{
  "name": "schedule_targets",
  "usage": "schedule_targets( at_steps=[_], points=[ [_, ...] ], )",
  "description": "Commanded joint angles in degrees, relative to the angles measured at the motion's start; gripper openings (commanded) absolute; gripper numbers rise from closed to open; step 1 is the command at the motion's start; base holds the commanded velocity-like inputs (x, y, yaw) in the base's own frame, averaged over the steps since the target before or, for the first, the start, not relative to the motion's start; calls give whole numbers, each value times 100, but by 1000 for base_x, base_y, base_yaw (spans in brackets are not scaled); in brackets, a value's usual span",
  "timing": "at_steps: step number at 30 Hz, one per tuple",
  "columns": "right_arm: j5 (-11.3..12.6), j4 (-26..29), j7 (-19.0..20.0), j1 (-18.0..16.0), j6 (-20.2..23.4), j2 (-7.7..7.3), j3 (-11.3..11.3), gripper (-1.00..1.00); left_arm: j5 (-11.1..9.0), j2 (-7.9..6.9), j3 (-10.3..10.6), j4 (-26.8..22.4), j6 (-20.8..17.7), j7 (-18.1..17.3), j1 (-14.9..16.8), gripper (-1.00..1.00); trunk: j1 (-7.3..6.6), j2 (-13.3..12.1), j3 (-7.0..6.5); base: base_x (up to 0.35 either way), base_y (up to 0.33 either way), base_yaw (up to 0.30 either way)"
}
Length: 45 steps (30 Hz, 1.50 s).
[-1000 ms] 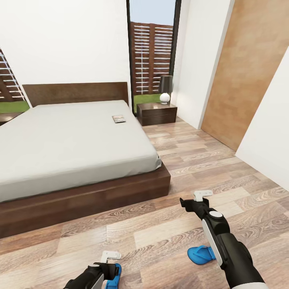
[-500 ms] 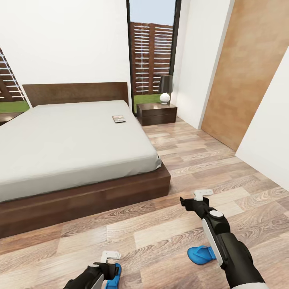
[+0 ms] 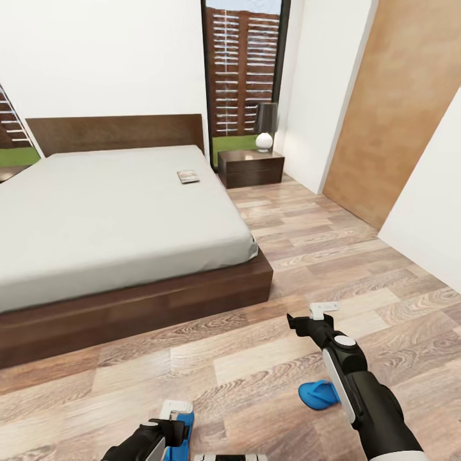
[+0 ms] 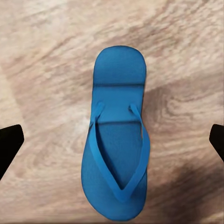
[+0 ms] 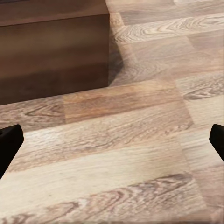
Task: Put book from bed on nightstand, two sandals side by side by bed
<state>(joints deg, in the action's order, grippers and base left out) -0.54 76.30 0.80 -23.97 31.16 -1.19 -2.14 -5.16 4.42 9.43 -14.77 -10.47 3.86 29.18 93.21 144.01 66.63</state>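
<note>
Now | left tool [image 4: 112,140] spread above sandal [image 4: 116,144] | right tool [image 5: 112,140] spread over floor [image 5: 121,154]

Black-and-white left gripper [image 3: 174,419] low, jaws spread wide; black-and-white right gripper [image 3: 314,315] raised forward, jaws parted.

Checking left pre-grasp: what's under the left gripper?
A blue sandal lies flat on the wood floor, straps up, centred between the open jaws of the left gripper. Its underside is hidden.

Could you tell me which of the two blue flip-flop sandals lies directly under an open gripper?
The bright blue flip-flop sandal under the left gripper, centred between its spread fingers. The other blue sandal lies beside the right forearm.
</note>
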Motion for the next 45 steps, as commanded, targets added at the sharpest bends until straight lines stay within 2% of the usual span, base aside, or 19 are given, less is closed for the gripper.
schedule_targets(
  at_steps=[1,8,12,28,40,45],
  points=[
    [-7,7,8,-3,31,-4,-6,100,-55,-3,48,-13,-31,36,-2,100,1,4,28,0,0,0],
    [-7,8,8,-3,31,-1,-9,100,-55,-3,51,-20,27,36,-7,100,1,4,28,0,0,0],
    [-7,8,8,-3,31,3,-13,100,-41,2,66,-12,182,38,-8,100,1,4,28,0,0,0],
    [-7,6,4,-3,31,4,-14,100,-41,-6,75,7,291,37,-7,100,42,25,382,0,0,0],
    [-7,6,8,-3,31,5,-15,100,-10,-11,84,16,630,36,-8,100,42,25,382,0,0,0],
    [-7,7,8,-3,31,5,-15,100,-5,-10,85,17,677,38,-5,100,55,32,493,0,0,0]
  ],
)
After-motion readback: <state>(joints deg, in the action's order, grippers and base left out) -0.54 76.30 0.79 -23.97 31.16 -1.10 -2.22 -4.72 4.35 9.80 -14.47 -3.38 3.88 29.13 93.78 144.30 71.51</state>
